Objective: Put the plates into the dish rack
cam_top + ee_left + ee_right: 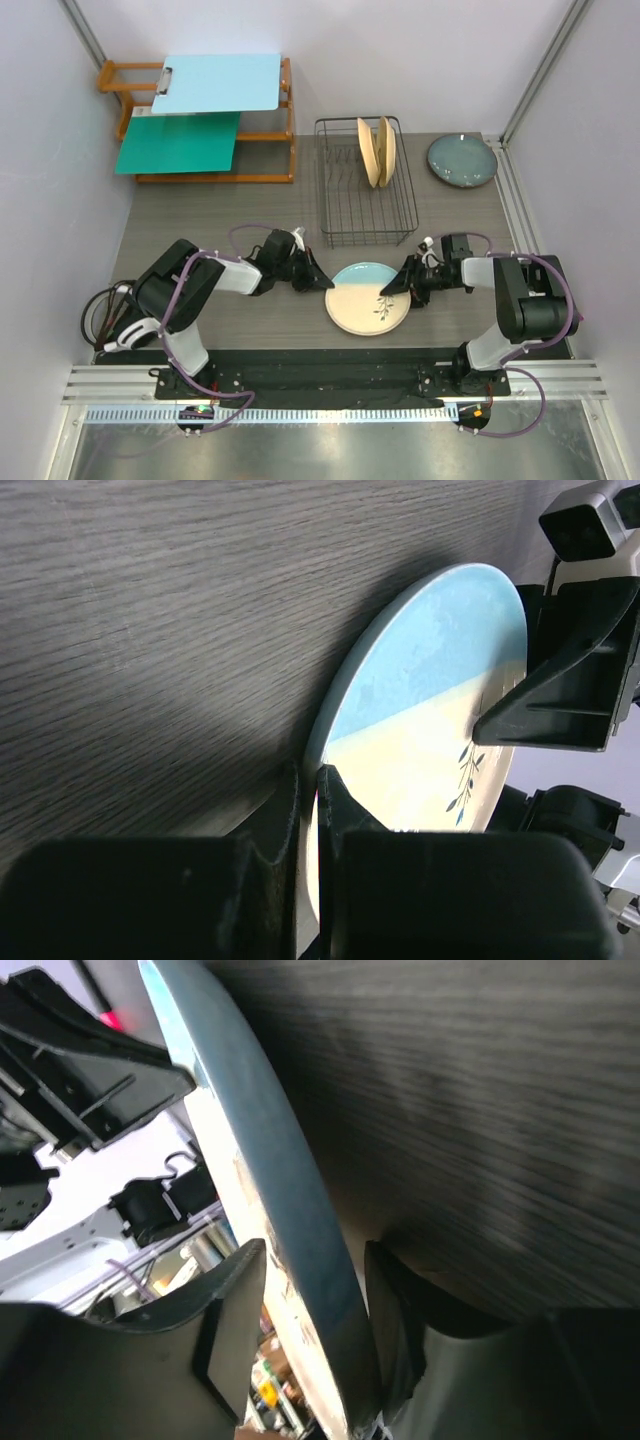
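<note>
The cream plate with a light-blue band and sprig (368, 298) lies at the near middle of the table, between my two grippers. My left gripper (322, 280) is shut on its left rim; in the left wrist view the fingers (308, 775) pinch the plate (430, 660). My right gripper (392, 287) is open and straddles the right rim (260, 1140), with a gap at one finger (315, 1260). Two tan-orange plates (376, 150) stand upright in the black wire dish rack (365, 215). The dark teal-grey plate (462, 160) lies flat right of the rack.
An orange wooden rack with a light-blue and a green clipboard (200, 120) stands at the back left. Walls close the table on the left, back and right. Cables lie by the left arm's base (100, 310).
</note>
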{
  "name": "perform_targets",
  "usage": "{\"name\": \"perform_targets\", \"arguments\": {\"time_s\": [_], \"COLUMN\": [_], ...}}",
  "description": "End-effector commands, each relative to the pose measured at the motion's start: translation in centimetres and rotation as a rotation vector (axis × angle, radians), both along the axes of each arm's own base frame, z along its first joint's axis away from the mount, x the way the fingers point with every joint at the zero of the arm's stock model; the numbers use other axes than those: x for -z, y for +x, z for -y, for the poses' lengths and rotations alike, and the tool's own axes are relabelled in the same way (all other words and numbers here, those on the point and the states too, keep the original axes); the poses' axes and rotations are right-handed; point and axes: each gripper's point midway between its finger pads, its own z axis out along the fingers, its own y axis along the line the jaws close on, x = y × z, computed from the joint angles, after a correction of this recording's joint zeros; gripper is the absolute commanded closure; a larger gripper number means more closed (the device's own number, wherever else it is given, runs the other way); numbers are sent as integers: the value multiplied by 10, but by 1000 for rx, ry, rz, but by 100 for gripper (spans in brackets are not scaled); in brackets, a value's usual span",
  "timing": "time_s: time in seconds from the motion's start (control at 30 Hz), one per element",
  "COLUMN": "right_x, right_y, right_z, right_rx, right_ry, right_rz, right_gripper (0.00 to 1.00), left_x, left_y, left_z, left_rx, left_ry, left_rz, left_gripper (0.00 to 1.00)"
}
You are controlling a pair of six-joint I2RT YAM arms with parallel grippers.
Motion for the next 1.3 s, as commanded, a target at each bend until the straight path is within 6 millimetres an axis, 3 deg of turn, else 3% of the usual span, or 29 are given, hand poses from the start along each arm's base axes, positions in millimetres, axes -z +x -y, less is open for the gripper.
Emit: {"name": "perform_targets", "arguments": {"time_s": [0.0, 0.3, 0.4, 0.43, 0.57, 0.6, 0.63, 0.7, 0.83, 0.87, 0.9, 0.93, 1.0, 1.03, 1.1, 1.13, 1.2, 1.23, 1.27], "right_x": [-2, -16, -26, -29, -58, -67, -75, -101, -152, -180, -195, -226, -255, -279, -302, -325, -330, -351, -341], "right_y": [21, 22, 22, 21, 20, 20, 20, 19, 9, 18, 20, 34, 51, 77, 101, 122, 149, 165, 186], "right_z": [6, 13, 12, 12, 16, 17, 19, 19, 24, 23, 18, 16, 11, 8, 2, -4, -16, -22, -29], "right_rx": [33, 15, -13, -25, -116, -148, -164, -186, -298, -310, -332, -329, -308, -262, -169, -122, -89, -34, -22], "right_ry": [-85, -113, -100, -100, -131, -142, -148, -149, -175, -182, -188, -202, -222, -269, -281, -327, -378, -447, -496], "right_rz": [104, 123, 145, 156, 260, 316, 342, 384, 516, 604, 652, 742, 822, 905, 929, 1026, 1060, 1138, 1123], "right_gripper": [51, 53, 83, 98, 99, 99, 99, 99, 99, 99, 99, 99, 99, 99, 99, 99, 99, 99, 99], "left_x": [30, 35, 38, 39, 36, 34, 22, 14, -28, -36, -42, -48, -67, -73, -88, -97, -110, -119, -123], "left_y": [-24, -17, -14, -11, 3, 5, 17, 18, 24, 24, 25, 21, 24, 27, 34, 39, 46, 50, 52], "left_z": [-7, -12, -16, -19, -33, -36, -40, -51, -80, -85, -90, -94, -97, -98, -101, -100, -102, -101, -104], "left_rx": [1, 5, 4, -5, -19, 3, -6, 44, 102, 110, 116, 149, 147, 145, 124, 121, 127, 129, 140], "left_ry": [77, 114, 128, 138, 186, 201, 200, 239, 271, 279, 286, 306, 306, 310, 322, 321, 335, 337, 355], "left_rz": [-136, -105, -95, -92, -57, -25, 14, 54, 85, 98, 113, 143, 230, 269, 329, 358, 417, 454, 491], "left_gripper": [100, 100, 99, 96, 75, 63, 60, 56, 52, 51, 51, 50, 50, 50, 49, 49, 49, 49, 50]}}
